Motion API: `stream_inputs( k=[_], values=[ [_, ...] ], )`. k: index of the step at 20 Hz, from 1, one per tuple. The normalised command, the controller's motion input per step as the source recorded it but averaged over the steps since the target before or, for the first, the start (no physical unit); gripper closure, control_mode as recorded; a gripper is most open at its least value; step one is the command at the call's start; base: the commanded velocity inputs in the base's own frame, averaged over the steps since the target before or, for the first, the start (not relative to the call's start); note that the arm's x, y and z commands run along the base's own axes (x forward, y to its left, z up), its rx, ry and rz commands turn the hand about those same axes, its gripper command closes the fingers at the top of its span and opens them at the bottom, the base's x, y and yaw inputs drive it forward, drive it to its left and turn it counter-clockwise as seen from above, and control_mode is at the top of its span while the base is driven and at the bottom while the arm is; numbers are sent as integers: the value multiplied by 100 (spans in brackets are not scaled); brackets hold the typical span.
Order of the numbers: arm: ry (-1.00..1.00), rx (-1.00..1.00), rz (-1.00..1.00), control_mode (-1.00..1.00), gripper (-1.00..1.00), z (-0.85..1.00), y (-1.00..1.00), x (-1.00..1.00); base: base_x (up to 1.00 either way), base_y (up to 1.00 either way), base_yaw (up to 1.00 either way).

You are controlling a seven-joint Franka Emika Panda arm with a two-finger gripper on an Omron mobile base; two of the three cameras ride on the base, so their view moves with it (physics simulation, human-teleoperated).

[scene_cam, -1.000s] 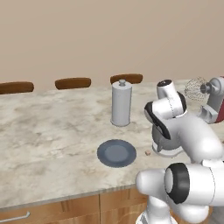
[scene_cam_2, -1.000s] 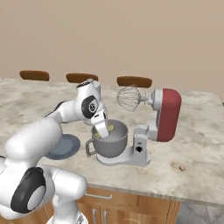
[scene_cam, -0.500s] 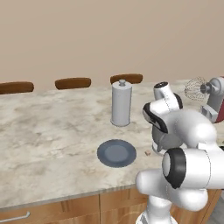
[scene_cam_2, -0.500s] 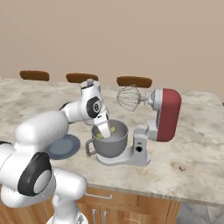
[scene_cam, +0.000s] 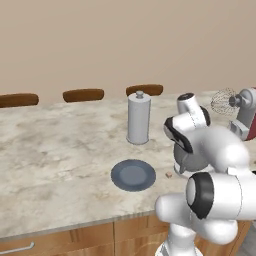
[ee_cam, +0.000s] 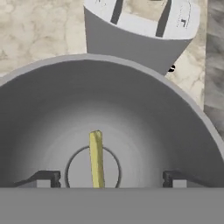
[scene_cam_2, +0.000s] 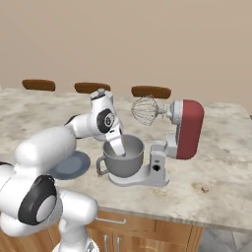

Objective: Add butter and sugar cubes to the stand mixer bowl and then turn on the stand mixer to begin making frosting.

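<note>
While two-finger gripper (ee_cam: 107, 178) hangs inside deep grey metal bowl (ee_cam: 52, 105), fingers spread wide, gripping nothing, thin yellow butter stick (ee_cam: 96, 158) lies on bowl floor, lower centre. Tiny tan cube (scene_cam: 169, 175) right of blue-grey plate (scene_cam: 133, 175).

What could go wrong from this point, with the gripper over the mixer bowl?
The butter lies on the stand mixer bowl floor between the open gripper fingertips, so a careless lift could clip the rim. The small sugar cube by the plate looks easy to fumble. The raised whisk hangs near the arm's way out.
</note>
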Motion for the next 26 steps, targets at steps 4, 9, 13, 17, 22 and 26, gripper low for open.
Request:
stream_inputs(
  k=[4, 9, 13, 17, 22, 26],
  values=[
    [-16, -1, 0, -100, -100, 39, 13, -40, 0, 0, 0],
    [-21, -6, 0, -100, -100, 54, 17, -51, 0, 0, 0],
    [-19, -4, 0, -100, -100, 31, 4, -66, 0, 0, 0],
    [-17, 0, 0, -100, -100, 20, -6, -80, 0, 0, 0],
    [-12, 0, 0, -100, -100, 8, -33, -65, 0, 0, 0],
    [-8, 0, 3, -100, -100, 1, -58, -38, 0, 0, 0]
  ],
)
